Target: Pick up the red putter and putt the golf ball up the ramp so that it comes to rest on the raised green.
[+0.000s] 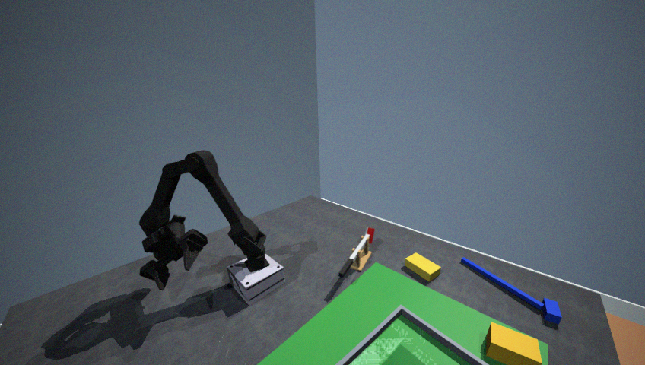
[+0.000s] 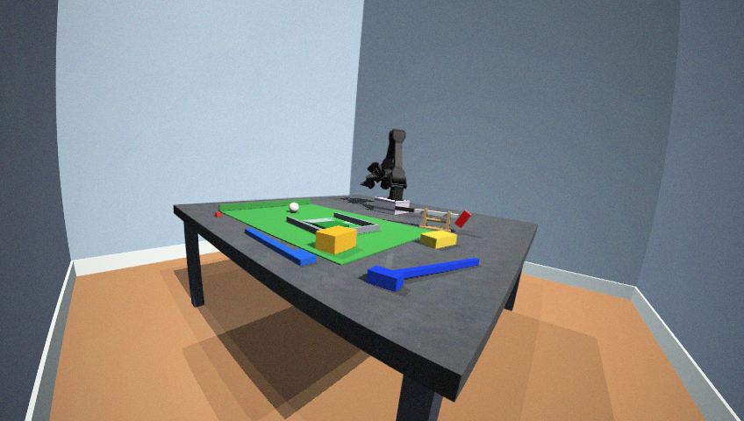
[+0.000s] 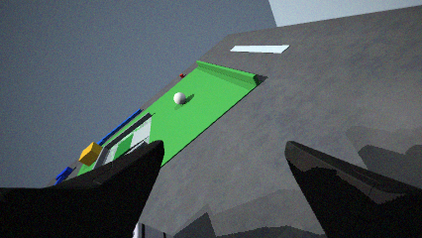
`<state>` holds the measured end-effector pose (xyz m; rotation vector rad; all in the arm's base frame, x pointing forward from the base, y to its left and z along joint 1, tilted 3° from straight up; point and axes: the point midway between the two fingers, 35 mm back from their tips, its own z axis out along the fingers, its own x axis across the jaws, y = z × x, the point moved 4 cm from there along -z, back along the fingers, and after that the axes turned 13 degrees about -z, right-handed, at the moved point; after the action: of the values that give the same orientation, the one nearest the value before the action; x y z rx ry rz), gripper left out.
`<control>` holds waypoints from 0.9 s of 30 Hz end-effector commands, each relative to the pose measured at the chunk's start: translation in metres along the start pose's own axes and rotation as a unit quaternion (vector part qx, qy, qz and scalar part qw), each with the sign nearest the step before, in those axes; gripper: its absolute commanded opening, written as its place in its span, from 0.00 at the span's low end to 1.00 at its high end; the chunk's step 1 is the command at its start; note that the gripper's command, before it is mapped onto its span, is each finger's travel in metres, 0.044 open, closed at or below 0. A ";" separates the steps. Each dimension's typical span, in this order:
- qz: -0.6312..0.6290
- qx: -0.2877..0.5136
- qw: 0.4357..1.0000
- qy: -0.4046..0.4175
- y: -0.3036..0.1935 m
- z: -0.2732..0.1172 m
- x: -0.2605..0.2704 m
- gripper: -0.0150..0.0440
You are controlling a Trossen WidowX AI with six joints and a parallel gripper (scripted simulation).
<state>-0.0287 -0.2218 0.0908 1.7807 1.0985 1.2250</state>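
Across the dark table (image 1: 293, 217), at about three o'clock from our gripper (image 1: 174, 261) in the top view, the red putter (image 1: 357, 253) rests tilted on a small wooden stand (image 1: 360, 260). Its long axis runs from the red head at one o'clock down to the black grip at seven o'clock. Our jaws hang spread wide, holding nothing, well apart from it. The white golf ball (image 3: 179, 97) sits on the green mat (image 3: 198, 119), near its far end.
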 end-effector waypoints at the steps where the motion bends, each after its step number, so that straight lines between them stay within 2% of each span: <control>1: -0.002 0.003 1.000 0.004 0.000 0.002 0.000 0.98; 7: -0.056 0.091 0.988 0.115 0.012 0.054 0.009 1.00; 13: -0.127 0.184 0.948 0.228 0.020 0.109 0.032 1.00; 20: -0.220 0.277 0.871 0.340 0.022 0.167 0.073 1.00; 27: -0.331 0.340 0.770 0.427 0.015 0.213 0.128 1.00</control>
<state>0.1757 -0.1553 0.0829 1.1610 2.4992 1.3202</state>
